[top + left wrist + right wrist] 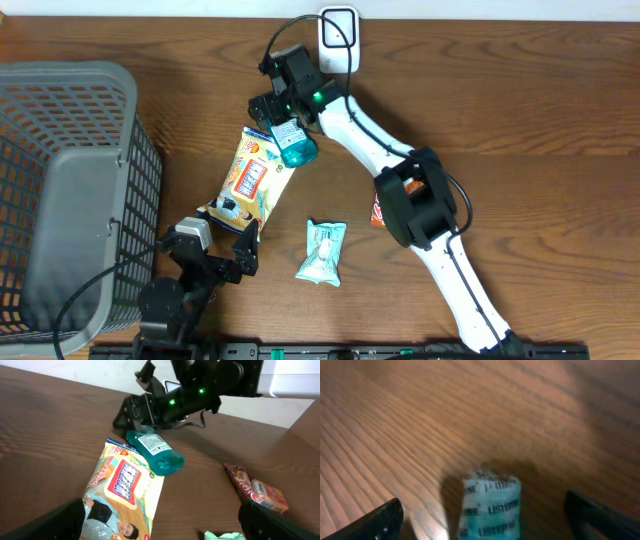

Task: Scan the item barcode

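Between the fingers of the right gripper [283, 112] lies one end of the teal bottle [293, 145], resting on its side on the wooden table [520, 120]. The jaws stand wide apart; in the right wrist view each finger [382, 520] sits at one edge of the picture, with bare wood between it and the bottle, so nothing is clamped. The label of the bottle faces up with printed text on it; a barcode I cannot make out.

Against the bottle's other end, on its left and nearer to the robot, lies a yellow snack bag [255, 178]; the bottle touches the bag's upper corner. Further from the bottle along this bag, at the bag's near end, is the left gripper [232, 235]; its jaws are also far apart and hold nothing. Behind the bottle, at the far edge of the table, is a white device [338, 35]. Nearer to the robot than the bottle lies a mint-green packet [323, 252]; to the bottle's right, a red packet [255, 490] is partly under the right arm. Well to the left of the bottle stands a grey basket [60, 90].
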Controlling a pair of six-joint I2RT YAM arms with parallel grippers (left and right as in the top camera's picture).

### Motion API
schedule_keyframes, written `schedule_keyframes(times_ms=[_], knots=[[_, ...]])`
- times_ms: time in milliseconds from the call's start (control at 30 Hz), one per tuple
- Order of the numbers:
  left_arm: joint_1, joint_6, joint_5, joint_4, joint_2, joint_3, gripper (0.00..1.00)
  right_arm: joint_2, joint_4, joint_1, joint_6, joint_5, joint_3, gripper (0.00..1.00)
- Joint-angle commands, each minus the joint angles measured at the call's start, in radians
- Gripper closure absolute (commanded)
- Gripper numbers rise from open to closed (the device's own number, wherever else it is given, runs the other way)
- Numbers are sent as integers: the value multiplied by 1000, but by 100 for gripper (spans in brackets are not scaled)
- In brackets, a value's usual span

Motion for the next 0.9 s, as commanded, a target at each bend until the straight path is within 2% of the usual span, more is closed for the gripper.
schedule_keyframes(times_ms=[0,33,200,267,333,433,633,767,800,833,867], knots=[[3,20,16,-25,-1,-15,2,14,-21,14,42,47,5,9],[3,20,16,-25,-1,-15,2,14,-32,16,38,47,5,13],[3,20,16,-25,-1,-15,2,14,-128,24,-29,49,6,48],[3,20,16,-25,-1,-15,2,14,-192,24,-53,63,7,59],[3,21,16,-25,-1,-15,2,14,-264,21,-59,110,7,67],[3,20,16,-25,-1,-14,2,13,-359,15,-63,167,7,72],[3,20,16,-25,-1,-15,2,-17,-586,-2,-80,172,7,76],[3,20,16,-25,-1,-15,2,-58,-667,-8,-116,172,8,73],[3,20,16,-25,-1,-15,2,-84,-675,-10,-131,172,8,59],[3,20,16,-25,-1,-15,2,-99,-678,-10,-131,172,8,40],[3,20,16,-25,-1,-15,2,-119,-681,-12,-131,172,8,30]])
